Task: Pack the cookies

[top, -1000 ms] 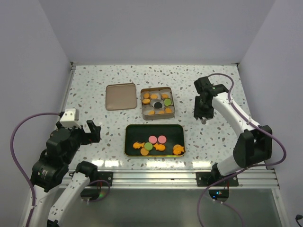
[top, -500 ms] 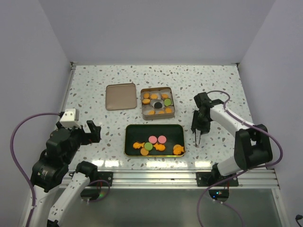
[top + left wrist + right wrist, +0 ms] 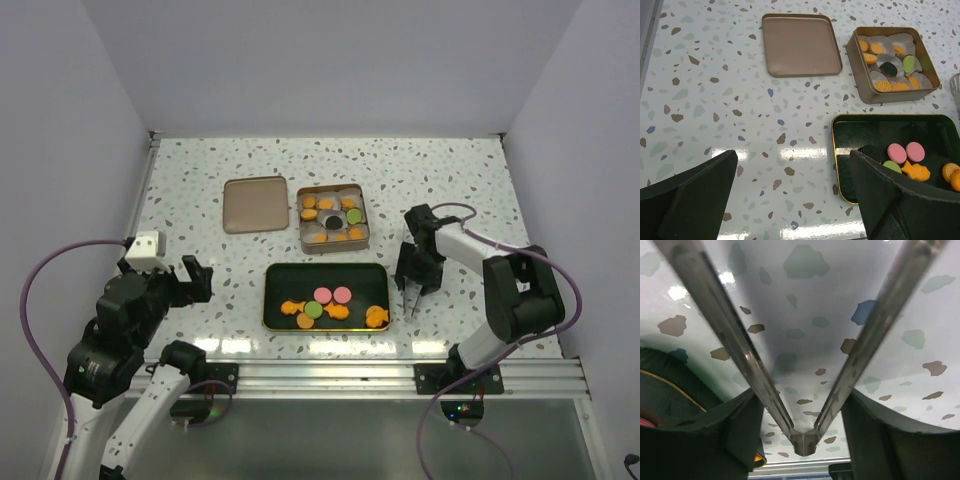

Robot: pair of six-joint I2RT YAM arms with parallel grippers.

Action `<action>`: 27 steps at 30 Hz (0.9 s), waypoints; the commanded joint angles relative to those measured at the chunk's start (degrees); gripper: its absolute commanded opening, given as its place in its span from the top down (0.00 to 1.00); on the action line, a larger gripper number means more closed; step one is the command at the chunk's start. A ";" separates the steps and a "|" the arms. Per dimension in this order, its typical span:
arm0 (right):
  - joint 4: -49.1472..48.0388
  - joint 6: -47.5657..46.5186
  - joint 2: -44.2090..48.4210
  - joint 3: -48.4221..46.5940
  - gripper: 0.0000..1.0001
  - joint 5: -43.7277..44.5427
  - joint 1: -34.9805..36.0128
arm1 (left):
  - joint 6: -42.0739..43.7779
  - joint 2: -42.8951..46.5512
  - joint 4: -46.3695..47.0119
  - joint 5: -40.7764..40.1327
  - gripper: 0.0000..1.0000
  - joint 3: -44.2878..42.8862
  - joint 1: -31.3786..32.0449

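Silver metal tweezers (image 3: 752,375) sat pinched between the dark fingers (image 3: 740,435) of my right gripper (image 3: 802,407). Their joined end was low, toward the table's front edge, and the two blades were spread apart, with only speckled terrazzo tabletop (image 3: 805,300) showing between them. The blades pointed back and up, low over the table just beside the right edge of the dark green oblong tray (image 3: 300,278); I could not tell whether the joined end touched the surface. My right arm was folded back toward its base, wrist bent downward. My left gripper (image 3: 794,157) hung wide apart and empty, raised over the near left of the table. The cookies (image 3: 341,294), orange, pink and green, lay partly loose in that tray and partly in white paper cups (image 3: 902,42) inside the square gold tin (image 3: 900,95) behind it. The tin's flat lid (image 3: 255,204) lay just to its left.
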State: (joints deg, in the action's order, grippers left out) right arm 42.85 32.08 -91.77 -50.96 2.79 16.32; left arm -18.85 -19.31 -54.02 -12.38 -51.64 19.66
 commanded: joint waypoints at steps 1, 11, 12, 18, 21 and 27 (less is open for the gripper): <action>-1.37 0.27 -0.78 0.42 0.32 1.08 -0.32 | 0.75 0.15 2.78 -0.19 0.00 0.04 0.38; 4.69 -0.87 3.07 -4.58 0.10 5.30 -0.23 | 0.75 -1.43 2.60 -0.19 0.00 -0.13 0.38; 6.35 -0.87 3.52 -5.46 0.07 5.82 -0.32 | 0.75 -1.61 2.60 -0.27 0.00 -0.22 0.38; 11.37 -2.36 9.92 -13.63 0.02 6.09 -0.32 | 0.75 -3.10 2.43 -0.45 0.00 -0.57 0.38; 9.98 -4.64 15.01 -17.50 0.01 0.05 -0.23 | 0.13 -4.50 2.16 -1.76 0.00 -0.92 0.38; 1.56 -3.70 26.70 -19.01 0.01 -14.97 0.21 | -1.45 -8.89 2.60 -2.30 0.00 -1.98 0.38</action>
State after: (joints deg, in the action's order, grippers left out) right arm 49.04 28.77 -70.04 -68.60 -2.04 16.34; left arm -19.33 -25.71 -54.04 -13.76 -51.72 19.66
